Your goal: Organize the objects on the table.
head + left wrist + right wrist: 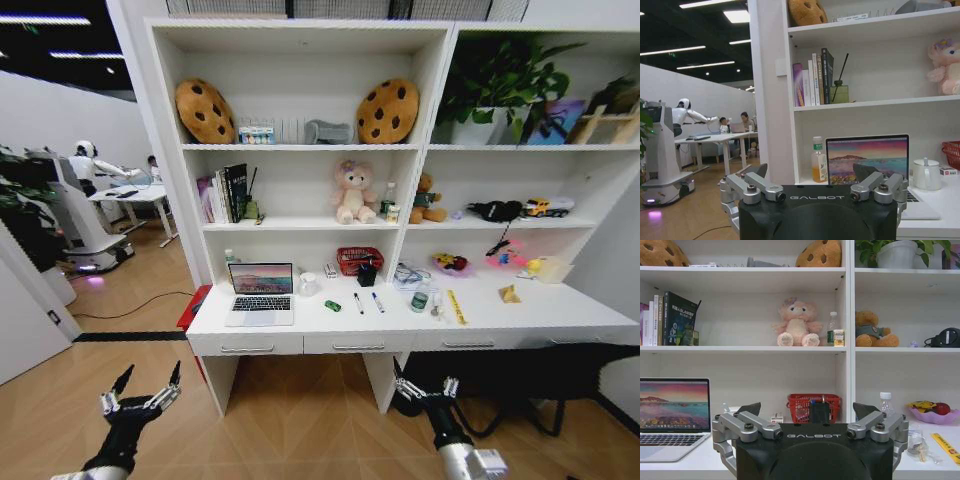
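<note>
Both arms are held out level, above tabletop height, short of the desk. The left end effector [145, 388] has its fingers spread wide and holds nothing; the right end effector [425, 389] is likewise parted and empty.

Beyond them runs the long white tabletop [560, 312], nothing on it yet touched. The laptop [261, 292] stands open at its left end, screen lit. To its right, near the front edge, lies the small green gadget [333, 305], then two pens [367, 302] side by side but apart. Farther right stands the green-labelled bottle [420, 300], with a yellow strip [456, 306] just beyond it. A white mug [308, 284], a red basket [358, 260] and a black holder [367, 275] sit toward the back of the tabletop.

Shelves above carry books, plush toys and cookie cushions.

The task appears barely begun. A clean start likely means closing in squarely, giving each arm the items on its own side, and taking the thin pens across their width, low to the surface, without nudging the bottle.
</note>
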You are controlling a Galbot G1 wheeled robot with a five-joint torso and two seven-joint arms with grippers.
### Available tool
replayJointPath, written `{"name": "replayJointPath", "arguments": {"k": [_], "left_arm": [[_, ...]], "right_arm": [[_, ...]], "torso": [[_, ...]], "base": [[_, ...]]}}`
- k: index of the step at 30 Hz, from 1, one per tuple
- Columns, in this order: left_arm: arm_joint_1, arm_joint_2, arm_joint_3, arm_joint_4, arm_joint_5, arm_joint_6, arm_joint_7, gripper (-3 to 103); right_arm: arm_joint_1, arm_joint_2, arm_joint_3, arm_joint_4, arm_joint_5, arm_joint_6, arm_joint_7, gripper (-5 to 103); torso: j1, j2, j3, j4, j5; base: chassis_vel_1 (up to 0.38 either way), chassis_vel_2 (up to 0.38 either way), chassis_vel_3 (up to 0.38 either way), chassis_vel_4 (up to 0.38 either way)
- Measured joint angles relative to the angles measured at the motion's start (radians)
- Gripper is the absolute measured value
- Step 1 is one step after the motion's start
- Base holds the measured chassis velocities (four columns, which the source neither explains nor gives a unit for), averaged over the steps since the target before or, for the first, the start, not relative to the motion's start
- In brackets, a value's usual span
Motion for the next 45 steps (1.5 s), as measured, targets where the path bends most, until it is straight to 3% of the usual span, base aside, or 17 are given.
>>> {"name": "replayJointPath", "arguments": {"k": [20,24,25,29,30,31,33,37,38,40,43,45], "left_arm": [[0.001,-0.010,0.012,0.000,0.010,0.000,0.004,97],[0.002,-0.012,0.011,0.000,0.009,0.000,0.004,97],[0.002,-0.012,0.011,0.000,0.009,0.001,0.004,97],[0.003,-0.014,0.010,0.000,0.010,0.001,0.004,94],[0.005,-0.015,0.010,0.000,0.011,0.002,0.003,97],[0.005,-0.015,0.011,0.000,0.012,0.003,0.002,97],[0.005,-0.016,0.012,-0.002,0.014,0.003,-0.003,102],[0.003,-0.016,-0.005,0.004,0.019,-0.030,0.017,96],[0.004,-0.016,-0.012,0.008,0.018,-0.046,0.034,86],[0.005,-0.016,-0.015,0.008,0.015,-0.051,0.041,86],[0.005,-0.014,-0.017,0.008,0.002,-0.055,0.055,70],[0.004,-0.012,-0.016,0.007,-0.002,-0.055,0.057,70]], "right_arm": [[0.002,-0.002,-0.022,-0.014,0.002,0.046,-0.040,100],[0.003,0.002,-0.034,-0.014,0.002,0.052,-0.048,100],[0.004,0.004,-0.038,-0.014,0.004,0.058,-0.054,100],[0.012,0.004,-0.050,-0.028,0.012,0.109,-0.072,100],[0.015,0.003,-0.053,-0.030,0.012,0.123,-0.076,100],[0.014,0.003,-0.053,-0.030,0.012,0.128,-0.079,100],[0.013,0.003,-0.055,-0.025,0.014,0.130,-0.083,100],[0.010,0.001,-0.055,-0.013,0.018,0.131,-0.094,100],[0.009,0.000,-0.053,-0.013,0.019,0.131,-0.097,100],[0.009,0.000,-0.052,-0.013,0.019,0.131,-0.097,100],[0.008,-0.001,-0.048,-0.013,0.017,0.131,-0.098,100],[0.008,-0.001,-0.047,-0.014,0.017,0.131,-0.098,100]], "torso": [[0.000,0.000,0.000,-0.0004,-0.0006],[0.000,0.000,0.000,0.0005,0.0005],[0.000,0.000,0.000,-0.0007,-0.0012],[0.001,0.000,0.000,0.0002,0.0007],[0.001,0.000,0.000,0.0008,0.0007],[0.001,0.000,0.000,-0.0009,-0.0014],[0.002,-0.001,0.000,-0.0002,0.0001],[0.001,-0.001,0.000,0.0003,-0.0006],[0.001,-0.001,0.000,0.0007,-0.0001],[0.001,-0.001,0.000,0.0006,0.0007],[-0.001,0.000,0.000,-0.0003,-0.0002],[-0.001,0.000,0.000,-0.0003,0.0002]], "base": [[-0.192,0.200,0.200,-0.203],[-0.310,0.318,0.321,-0.315],[-0.346,0.334,0.348,-0.314],[-0.324,0.345,0.341,-0.344],[-0.306,0.347,0.328,-0.346],[-0.280,0.305,0.328,-0.249],[-0.243,0.265,0.281,-0.201],[-0.122,0.147,0.066,-0.046],[-0.068,0.028,0.033,0.000],[-0.007,0.028,0.033,0.051],[0.033,-0.069,-0.031,0.064],[0.076,-0.096,-0.107,0.064]]}}
